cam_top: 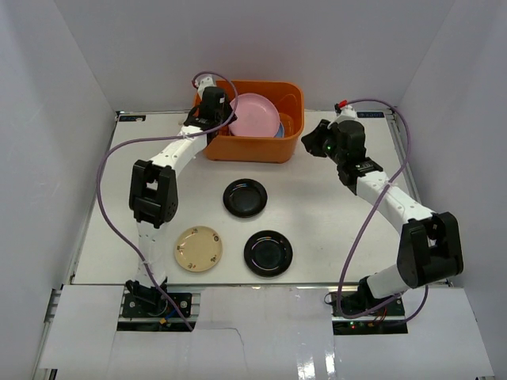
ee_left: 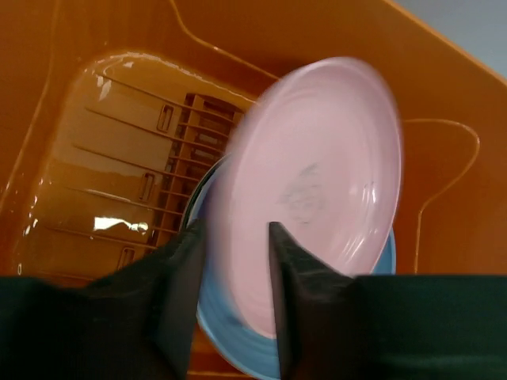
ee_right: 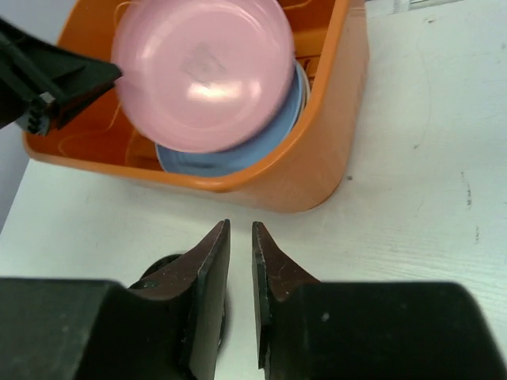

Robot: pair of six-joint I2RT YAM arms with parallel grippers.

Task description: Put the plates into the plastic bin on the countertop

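The orange plastic bin [cam_top: 252,150] stands at the back of the white countertop [cam_top: 333,229]. A pink plate [cam_top: 253,115] leans tilted inside it over a light blue plate [cam_top: 279,129]. My left gripper [cam_top: 215,101] hangs over the bin's left end. In the left wrist view its jaws [ee_left: 234,237] stand apart, and the blurred pink plate [ee_left: 317,174] shows in the gap and beyond it, above the blue plate [ee_left: 238,340]. My right gripper [ee_right: 241,229] hovers over the counter just right of the bin [ee_right: 317,158], with a narrow empty gap between its fingers.
Two glossy black plates [cam_top: 245,198] [cam_top: 268,252] lie mid-counter in front of the bin. A tan plate with brown marks [cam_top: 198,248] lies near the front left. White walls close in the counter on three sides.
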